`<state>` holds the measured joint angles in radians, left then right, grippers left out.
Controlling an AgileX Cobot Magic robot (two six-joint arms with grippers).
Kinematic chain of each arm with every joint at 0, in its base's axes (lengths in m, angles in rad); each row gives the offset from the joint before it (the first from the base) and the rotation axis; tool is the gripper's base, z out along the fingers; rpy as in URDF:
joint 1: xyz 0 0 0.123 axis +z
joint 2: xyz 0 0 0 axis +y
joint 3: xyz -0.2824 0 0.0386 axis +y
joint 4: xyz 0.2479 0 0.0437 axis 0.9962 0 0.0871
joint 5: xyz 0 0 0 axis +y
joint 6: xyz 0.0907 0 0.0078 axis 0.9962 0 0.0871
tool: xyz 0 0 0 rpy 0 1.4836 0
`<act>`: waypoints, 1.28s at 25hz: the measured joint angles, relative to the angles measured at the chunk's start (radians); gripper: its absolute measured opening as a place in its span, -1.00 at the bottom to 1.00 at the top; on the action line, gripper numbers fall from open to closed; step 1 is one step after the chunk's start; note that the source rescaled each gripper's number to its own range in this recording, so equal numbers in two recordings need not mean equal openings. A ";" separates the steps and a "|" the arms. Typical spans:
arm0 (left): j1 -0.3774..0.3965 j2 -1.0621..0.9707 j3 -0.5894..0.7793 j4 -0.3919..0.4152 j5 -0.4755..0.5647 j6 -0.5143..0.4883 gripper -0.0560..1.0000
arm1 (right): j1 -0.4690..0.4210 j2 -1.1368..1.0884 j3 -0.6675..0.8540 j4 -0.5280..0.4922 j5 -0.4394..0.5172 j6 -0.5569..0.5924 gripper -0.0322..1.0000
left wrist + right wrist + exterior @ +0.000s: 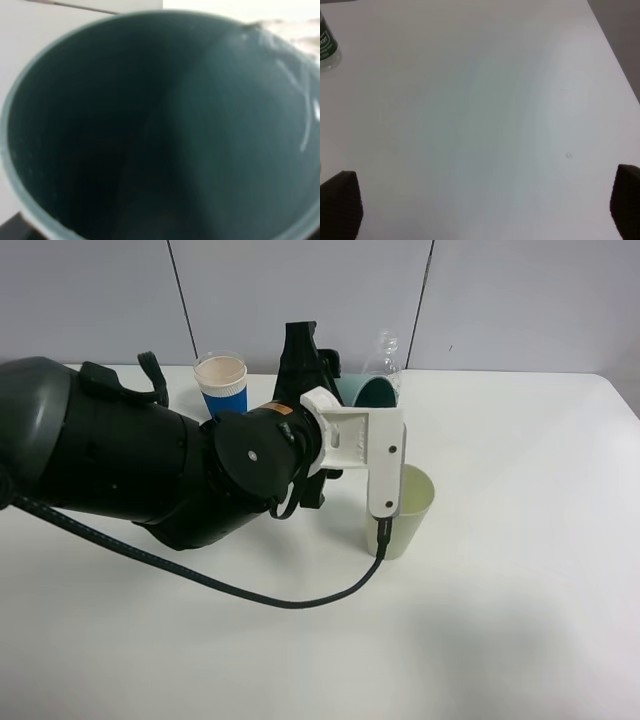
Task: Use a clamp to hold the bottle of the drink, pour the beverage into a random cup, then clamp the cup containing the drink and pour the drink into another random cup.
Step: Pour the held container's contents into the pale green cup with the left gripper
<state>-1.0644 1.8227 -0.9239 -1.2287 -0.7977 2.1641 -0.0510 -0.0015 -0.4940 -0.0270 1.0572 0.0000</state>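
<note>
Exterior high view, left claw grasping tilted teal cup above pale cup, right claw released.

Left gripper apparently tilts teal cup above pale green cup.

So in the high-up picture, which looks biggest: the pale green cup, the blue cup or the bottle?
1. Pale green cup, though the arm hides part of it.
2. Blue cup.
3. Bottle, mostly hidden, so its place is unsure.
</note>
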 joint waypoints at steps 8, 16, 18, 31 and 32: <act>0.000 0.000 0.000 0.026 -0.002 0.027 -0.87 | 0.000 0.000 0.000 0.000 0.000 0.000 0.98; 0.000 0.000 0.000 0.059 -0.016 0.065 -0.87 | 0.000 0.000 0.000 0.000 0.000 0.000 0.98; 0.000 0.000 0.000 0.075 -0.019 0.068 -0.87 | 0.000 0.000 0.000 0.000 0.000 0.000 0.98; 0.000 0.000 0.000 0.185 -0.034 0.117 -0.87 | 0.000 0.000 0.000 0.000 0.000 0.000 0.98; 0.000 0.000 0.000 0.193 -0.036 0.121 -0.87 | 0.000 0.000 0.000 0.000 0.000 0.000 0.98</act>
<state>-1.0644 1.8227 -0.9239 -1.0362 -0.8334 2.2853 -0.0510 -0.0015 -0.4940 -0.0270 1.0572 0.0000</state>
